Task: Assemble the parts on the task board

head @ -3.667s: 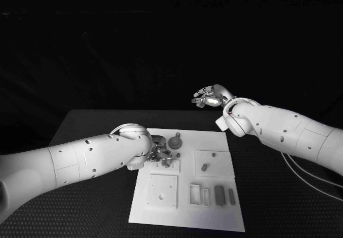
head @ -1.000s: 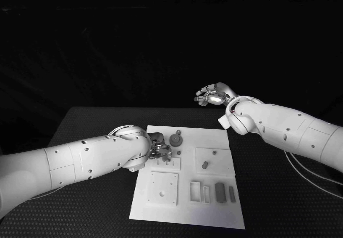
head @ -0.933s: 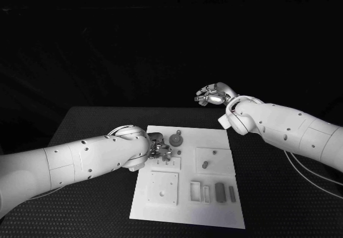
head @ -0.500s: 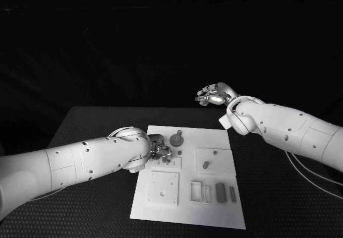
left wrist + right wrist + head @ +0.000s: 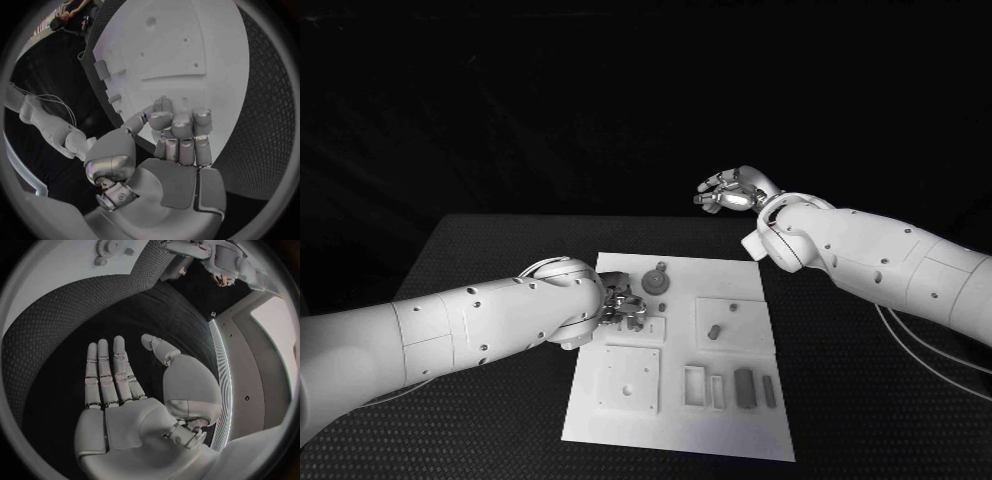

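I see the black desk carrying the white task board at its middle. My left hand sits low over the board's far-left part, fingers curled in; whether they pinch a part I cannot tell. My right hand hangs raised beyond the board's far edge, fingers straight and apart, holding nothing. Small grey parts lie on the board's right side.

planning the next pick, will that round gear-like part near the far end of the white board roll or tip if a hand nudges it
The gear-like part seems to lie flat on the task board, so a nudge would probably slide it rather than roll it. It looks small and solid, likely light and stiff. Its raised middle might catch a finger; whether it sits on a peg is unclear.
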Controlling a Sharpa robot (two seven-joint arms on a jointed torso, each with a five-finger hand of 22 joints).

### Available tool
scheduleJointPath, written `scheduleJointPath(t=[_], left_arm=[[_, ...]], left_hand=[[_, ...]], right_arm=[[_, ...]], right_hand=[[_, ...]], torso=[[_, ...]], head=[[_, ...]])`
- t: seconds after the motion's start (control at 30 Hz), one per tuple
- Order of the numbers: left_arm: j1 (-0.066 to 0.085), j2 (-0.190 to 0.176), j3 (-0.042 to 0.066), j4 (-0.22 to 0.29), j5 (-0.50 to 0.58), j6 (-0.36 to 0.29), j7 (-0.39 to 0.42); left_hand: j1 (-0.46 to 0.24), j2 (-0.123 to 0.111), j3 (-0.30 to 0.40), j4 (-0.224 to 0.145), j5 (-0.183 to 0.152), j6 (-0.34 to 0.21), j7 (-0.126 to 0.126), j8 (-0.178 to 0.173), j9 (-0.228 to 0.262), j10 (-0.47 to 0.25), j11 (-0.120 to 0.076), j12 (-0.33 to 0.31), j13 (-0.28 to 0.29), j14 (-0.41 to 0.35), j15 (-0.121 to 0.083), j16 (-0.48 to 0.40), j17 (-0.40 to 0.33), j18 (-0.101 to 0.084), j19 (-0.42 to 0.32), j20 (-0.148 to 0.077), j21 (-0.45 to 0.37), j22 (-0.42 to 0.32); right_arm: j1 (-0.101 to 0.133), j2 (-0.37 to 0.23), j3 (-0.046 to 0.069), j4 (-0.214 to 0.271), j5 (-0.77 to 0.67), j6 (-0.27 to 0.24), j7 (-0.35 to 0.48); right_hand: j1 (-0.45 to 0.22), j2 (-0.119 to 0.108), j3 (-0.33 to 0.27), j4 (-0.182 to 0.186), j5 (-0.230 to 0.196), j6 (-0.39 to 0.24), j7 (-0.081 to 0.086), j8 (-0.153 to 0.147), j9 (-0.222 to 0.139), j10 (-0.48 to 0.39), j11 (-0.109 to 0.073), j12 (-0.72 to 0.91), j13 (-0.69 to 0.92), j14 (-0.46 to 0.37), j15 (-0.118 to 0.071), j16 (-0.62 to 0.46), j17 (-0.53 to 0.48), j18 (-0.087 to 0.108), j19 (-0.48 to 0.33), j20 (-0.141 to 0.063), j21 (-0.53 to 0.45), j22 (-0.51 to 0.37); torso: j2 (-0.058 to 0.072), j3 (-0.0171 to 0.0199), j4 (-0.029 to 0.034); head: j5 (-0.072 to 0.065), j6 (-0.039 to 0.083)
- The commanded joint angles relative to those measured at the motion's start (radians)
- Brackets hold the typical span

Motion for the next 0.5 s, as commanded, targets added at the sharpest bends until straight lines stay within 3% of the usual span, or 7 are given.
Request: scheduleJointPath(t=[0.03,0.5], left_arm=[[-0.002,0.0,-0.001,0.001,-0.011,0.012,0.0],[-0.002,-0.008,-0.001,0.01,-0.01,0.03,-0.002]], left_hand=[[0.002,0.01,0.026,0.004,0.039,0.166,-0.109,0.003,0.002,-0.033,-0.037,0.007,-0.002,0.023,-0.041,0.005,-0.001,0.016,-0.007,-0.103,0.006,0.018],[0.002,0.009,0.027,0.003,0.039,0.165,-0.109,0.003,0.001,-0.033,-0.037,0.007,-0.002,0.023,-0.042,0.005,-0.002,0.017,-0.007,-0.103,0.006,0.018]], right_arm=[[0.0,0.0,0.0,0.001,0.0,0.009,0.005],[0.0,0.0,0.0,0.001,0.0,0.01,0.005]], right_hand=[[0.002,0.004,-0.005,-0.001,0.004,0.02,0.016,0.001,-0.001,-0.19,0.076,0.003,-0.002,-0.004,0.005,-0.005,0.002,0.001,-0.003,0.001,-0.006,0.002],[0.002,0.004,-0.005,-0.001,0.004,0.02,0.016,0.001,-0.002,-0.19,0.076,0.004,-0.004,-0.003,0.005,-0.006,0.002,0.001,-0.003,0.001,-0.007,0.003]], torso=[[0.0,-0.0006,0.0006],[0.0,-0.0008,0.001]], head=[[-0.001,-0.001],[0.0,-0.004]])
